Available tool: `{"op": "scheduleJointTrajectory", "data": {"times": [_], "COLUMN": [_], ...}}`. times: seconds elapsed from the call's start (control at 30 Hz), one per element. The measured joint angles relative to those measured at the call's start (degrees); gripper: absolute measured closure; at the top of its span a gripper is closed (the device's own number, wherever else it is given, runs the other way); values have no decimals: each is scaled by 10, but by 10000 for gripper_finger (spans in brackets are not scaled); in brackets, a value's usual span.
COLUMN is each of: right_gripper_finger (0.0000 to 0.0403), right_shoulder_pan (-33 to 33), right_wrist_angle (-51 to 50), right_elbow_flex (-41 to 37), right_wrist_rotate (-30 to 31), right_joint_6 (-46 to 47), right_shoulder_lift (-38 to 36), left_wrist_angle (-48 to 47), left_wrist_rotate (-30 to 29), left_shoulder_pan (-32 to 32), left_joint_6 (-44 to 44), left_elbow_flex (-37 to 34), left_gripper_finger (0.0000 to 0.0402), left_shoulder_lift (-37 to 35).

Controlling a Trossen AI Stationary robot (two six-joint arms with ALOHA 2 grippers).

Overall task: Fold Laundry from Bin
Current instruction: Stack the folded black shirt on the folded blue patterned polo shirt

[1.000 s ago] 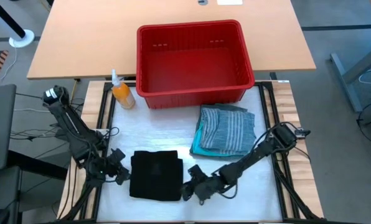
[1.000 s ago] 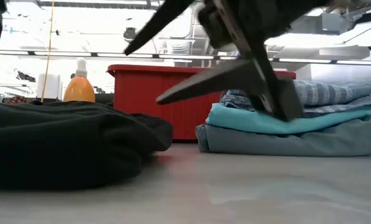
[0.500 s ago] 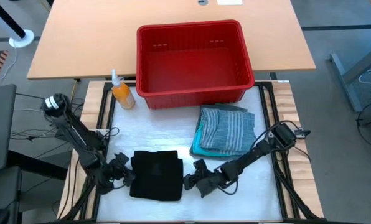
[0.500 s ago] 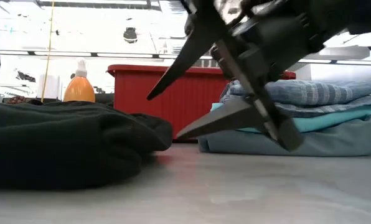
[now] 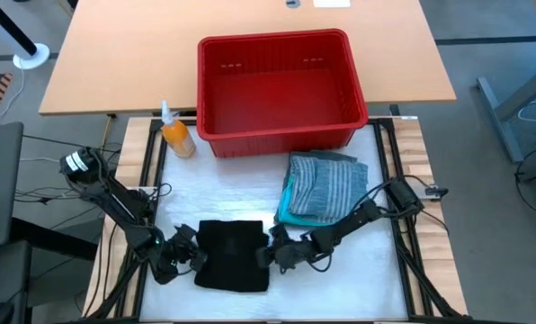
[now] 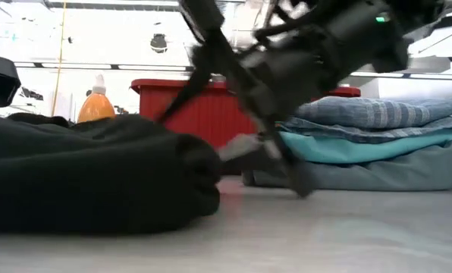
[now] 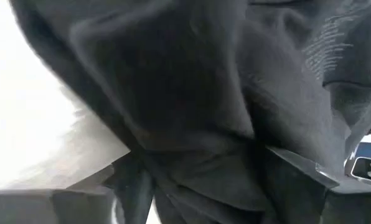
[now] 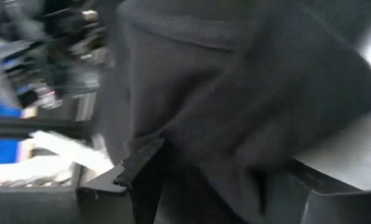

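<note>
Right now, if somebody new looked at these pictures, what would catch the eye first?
The red bin, standing with nothing in it at the far side of the table. Next, the folded black garment near the front edge, with the left tool and right tool at its two sides, both open around the cloth.

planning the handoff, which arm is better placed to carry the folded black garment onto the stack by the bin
Probably the right. Both grippers flank the black garment, the left gripper at its left edge and the right gripper at its right edge, both open around cloth. The folded stack lies on the right arm's side, nearer its reach.
</note>
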Motion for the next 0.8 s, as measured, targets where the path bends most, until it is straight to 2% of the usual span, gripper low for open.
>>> {"op": "scheduleJointTrajectory", "data": {"times": [0.1,0.17,0.27,0.37,0.4,0.57,0.8], "right_gripper_finger": [169,193,256,337,360,366,361], "right_shoulder_pan": [0,1,2,1,1,-4,-5], "right_wrist_angle": [-5,-16,-30,-39,-41,-72,-214], "right_elbow_flex": [19,26,26,22,22,22,22], "right_wrist_rotate": [13,25,45,62,62,60,68], "right_joint_6": [-20,-49,-99,-150,-168,-225,-276], "right_shoulder_lift": [13,13,-2,-15,-18,-71,-190], "left_wrist_angle": [13,19,24,43,57,162,381], "left_wrist_rotate": [9,12,14,0,-13,-62,-71], "left_shoulder_pan": [4,4,4,3,3,23,94], "left_joint_6": [8,9,13,21,28,113,336], "left_elbow_flex": [-1,-1,-2,-2,-2,-4,-3], "left_gripper_finger": [175,211,285,369,381,384,388], "left_shoulder_lift": [1,2,3,3,4,4,3]}}
